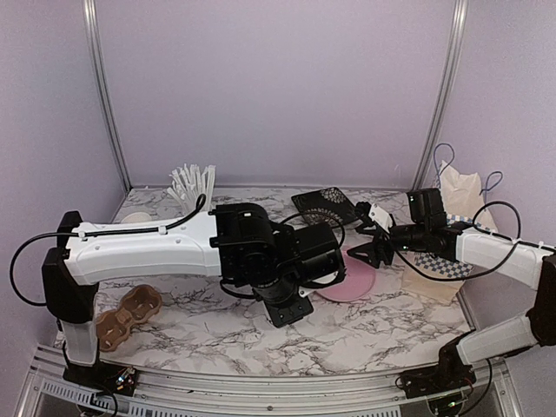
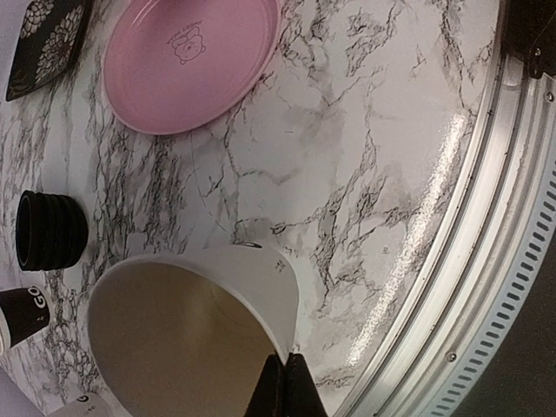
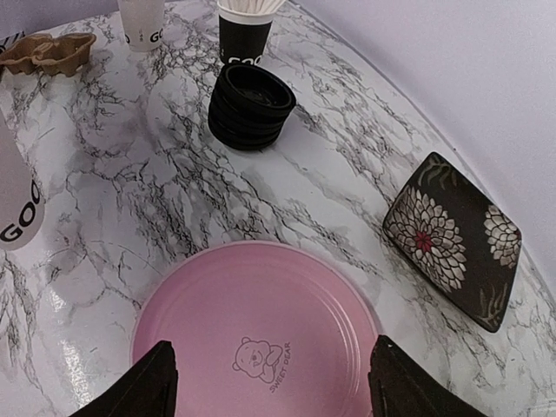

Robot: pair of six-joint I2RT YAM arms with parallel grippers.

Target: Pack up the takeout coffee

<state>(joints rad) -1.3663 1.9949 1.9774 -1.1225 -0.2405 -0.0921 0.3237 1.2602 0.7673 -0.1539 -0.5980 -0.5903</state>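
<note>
A white paper cup (image 2: 195, 326) is tilted with its open mouth toward the left wrist camera. My left gripper (image 2: 287, 375) is shut on its rim, well above the marble table. In the top view the left gripper (image 1: 289, 310) is at the table's middle and the arm hides the cup. My right gripper (image 3: 269, 391) stands open above a pink plate (image 3: 256, 334) with nothing between its fingers. The brown cardboard cup carrier (image 1: 129, 317) sits at the near left. A stack of black lids (image 3: 252, 104) sits beyond the plate.
A black cup holding white stirrers (image 3: 243, 35) and a white cup (image 3: 143, 22) stand at the back. A black flowered dish (image 3: 452, 234) lies behind the plate. A paper bag (image 1: 458, 195) stands at the back right, with a checkered sheet (image 1: 447, 265) under the right arm.
</note>
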